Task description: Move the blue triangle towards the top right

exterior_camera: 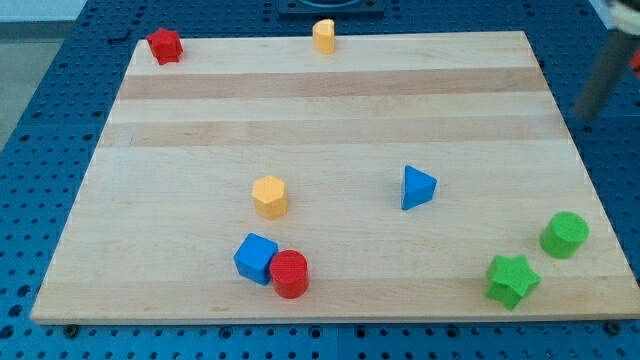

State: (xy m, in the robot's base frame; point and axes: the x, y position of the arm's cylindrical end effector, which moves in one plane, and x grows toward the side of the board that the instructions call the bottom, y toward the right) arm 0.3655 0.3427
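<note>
The blue triangle (417, 187) lies on the wooden board (330, 110), right of centre. My rod comes in blurred at the view's top right, and my tip (585, 114) sits just past the board's right edge. The tip is well to the right of and above the blue triangle and touches no block.
A yellow hexagon (270, 196) lies left of the triangle. A blue cube (256, 258) touches a red cylinder (289, 274) at the bottom. A green star (511, 280) and a green cylinder (565, 235) sit bottom right. A red block (164, 46) and a yellow block (323, 36) sit at the top edge.
</note>
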